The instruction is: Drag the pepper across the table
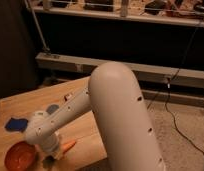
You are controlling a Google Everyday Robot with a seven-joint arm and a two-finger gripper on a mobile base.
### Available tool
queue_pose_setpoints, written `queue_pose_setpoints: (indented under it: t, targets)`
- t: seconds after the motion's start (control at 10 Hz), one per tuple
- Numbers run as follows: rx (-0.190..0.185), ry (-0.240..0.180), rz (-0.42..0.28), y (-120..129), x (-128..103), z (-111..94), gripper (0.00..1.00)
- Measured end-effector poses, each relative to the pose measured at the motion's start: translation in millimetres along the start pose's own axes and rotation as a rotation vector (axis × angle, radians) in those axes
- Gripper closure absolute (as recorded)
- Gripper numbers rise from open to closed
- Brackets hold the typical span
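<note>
Light wooden table (25, 106) fills the frame's lower left beneath the big white arm (115, 115). An orange bowl (19, 157) sits at bottom left. The gripper (51, 154) is low beside it; its grip cannot be told. The pepper (69, 145) lies just right of the gripper, near the table's right edge; bare wood opens toward upper left.

No writing, label, brand mark, number or sign can be read on anything here. The tool (50, 157), at the end of the white arm (120, 115), carries no legible marking. It sits low over the counter (30, 102), just beside the pepper (69, 145); whether it touches the pepper cannot be told.
</note>
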Motion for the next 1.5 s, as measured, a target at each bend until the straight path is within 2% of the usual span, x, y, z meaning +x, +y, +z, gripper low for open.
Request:
queue_pose_setpoints:
  t: [0.1,0.2,0.7,0.8,1.0,1.1,1.3,1.4,1.5]
  targets:
    - [-0.001,-0.001,-0.002,0,0,0,0.84]
    - [-0.004,-0.002,-0.004,0,0,1,0.85]
    - [-0.022,-0.005,-0.014,4,0,3,0.85]
    - [-0.03,-0.01,-0.022,4,-2,4,0.82]
    - [-0.061,-0.025,-0.055,8,-15,12,0.66]
    - [-0.086,-0.046,-0.088,9,-31,20,0.61]
    - [-0.13,-0.072,-0.157,16,-54,31,0.61]
    - [-0.179,-0.097,-0.218,24,-74,41,0.61]
    - [-0.201,-0.113,-0.251,27,-84,47,0.61]
